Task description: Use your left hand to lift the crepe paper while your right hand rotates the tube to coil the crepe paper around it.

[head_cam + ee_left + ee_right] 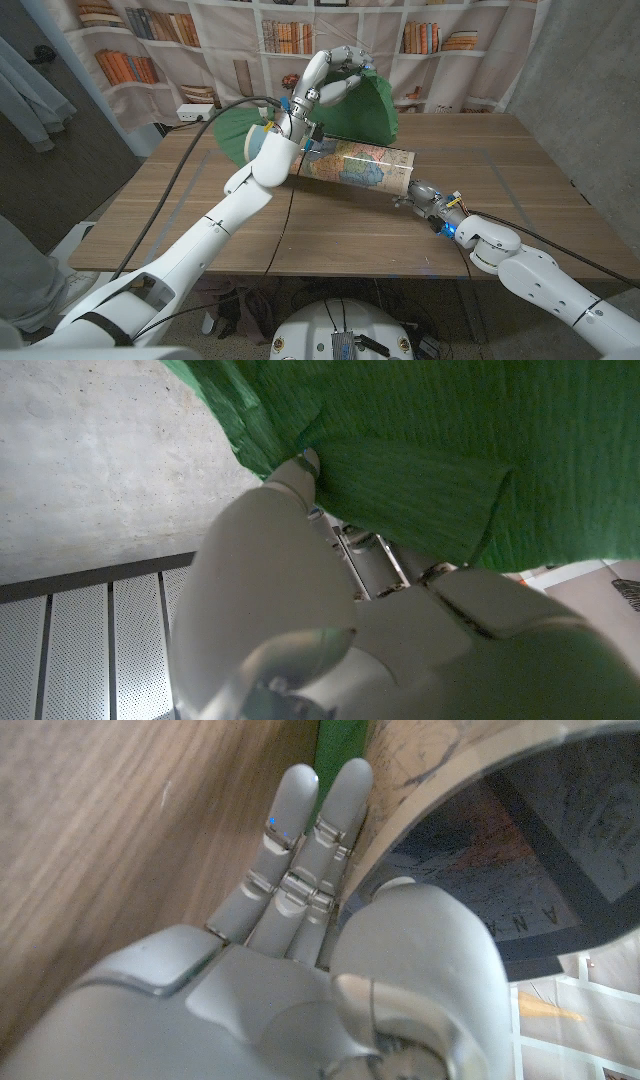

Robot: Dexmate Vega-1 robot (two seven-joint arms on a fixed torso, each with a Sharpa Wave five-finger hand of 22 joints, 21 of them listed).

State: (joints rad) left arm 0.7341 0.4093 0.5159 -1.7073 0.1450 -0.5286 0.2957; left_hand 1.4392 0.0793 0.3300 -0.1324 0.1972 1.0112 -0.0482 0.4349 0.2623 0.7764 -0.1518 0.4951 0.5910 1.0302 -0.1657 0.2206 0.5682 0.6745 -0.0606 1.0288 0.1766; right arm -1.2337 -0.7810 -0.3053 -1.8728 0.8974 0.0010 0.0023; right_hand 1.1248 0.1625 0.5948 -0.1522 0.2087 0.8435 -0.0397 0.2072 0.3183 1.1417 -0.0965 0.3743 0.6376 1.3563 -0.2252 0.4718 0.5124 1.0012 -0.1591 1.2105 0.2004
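Your left hand (335, 75) is raised above the far middle of the wooden tabletop (330, 235), its fingers closed on the upper edge of the green crepe paper sheet (365, 110); the left wrist view shows the fingers (300, 465) pinching a fold of the green paper (420, 450). The sheet hangs down behind the map-printed cardboard tube (355, 165), which lies on its side across the middle of the tabletop, one end toward the far left and the open end toward the right edge. Your right hand (425, 195) grips that open end: in the right wrist view the fingers (320, 830) lie along the outside of the tube wall (450, 780) and the thumb sits inside the rim.
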